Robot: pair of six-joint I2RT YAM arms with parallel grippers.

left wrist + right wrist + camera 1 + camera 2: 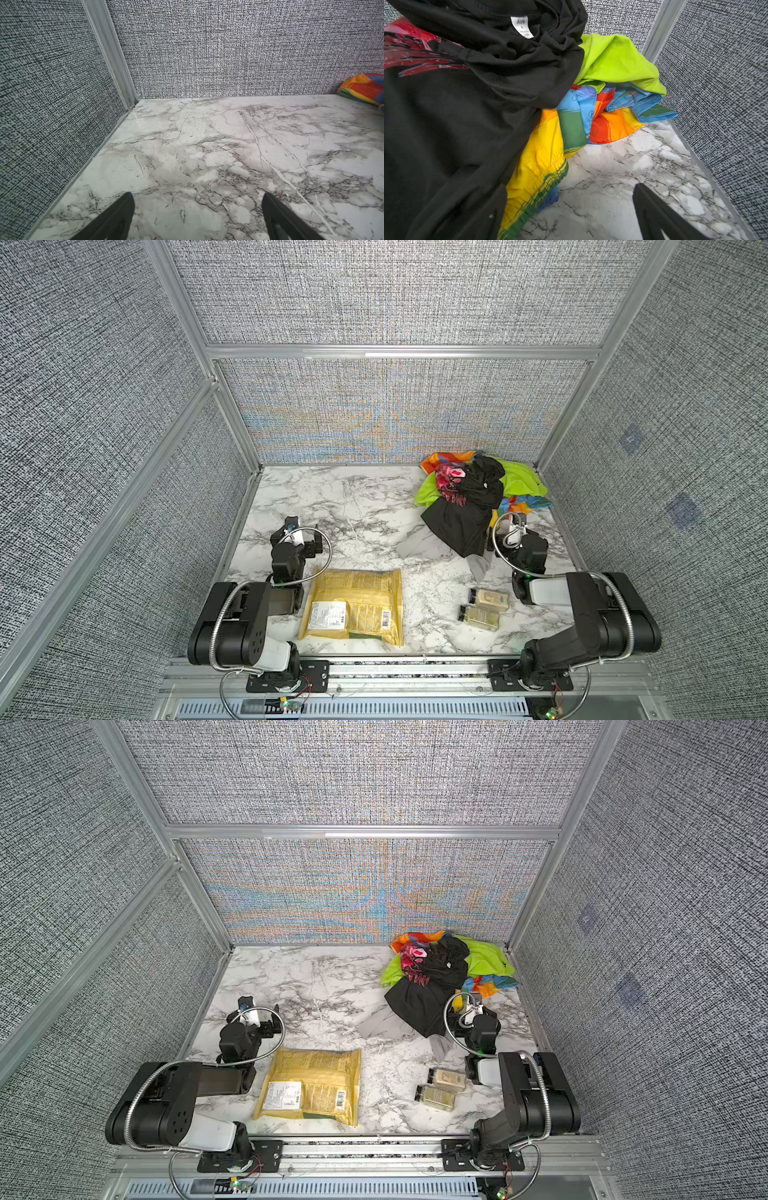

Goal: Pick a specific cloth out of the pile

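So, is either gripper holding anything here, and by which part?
Nothing is held. The left gripper stands open over the marble table; the right gripper is open beside the pile, one finger in front of the black garment, not closed on it.

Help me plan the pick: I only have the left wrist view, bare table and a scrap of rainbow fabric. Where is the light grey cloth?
Observer: The grey cloth lies on the table at the pile's near edge, mostly under the black garment.
Operator: Is the right gripper on it?
Observer: No. The right gripper is open, beside the black garment, gripping nothing.
Operator: Anything between the left gripper and the cloth?
Observer: Only bare table; the yellow package lies nearer the robot's base.
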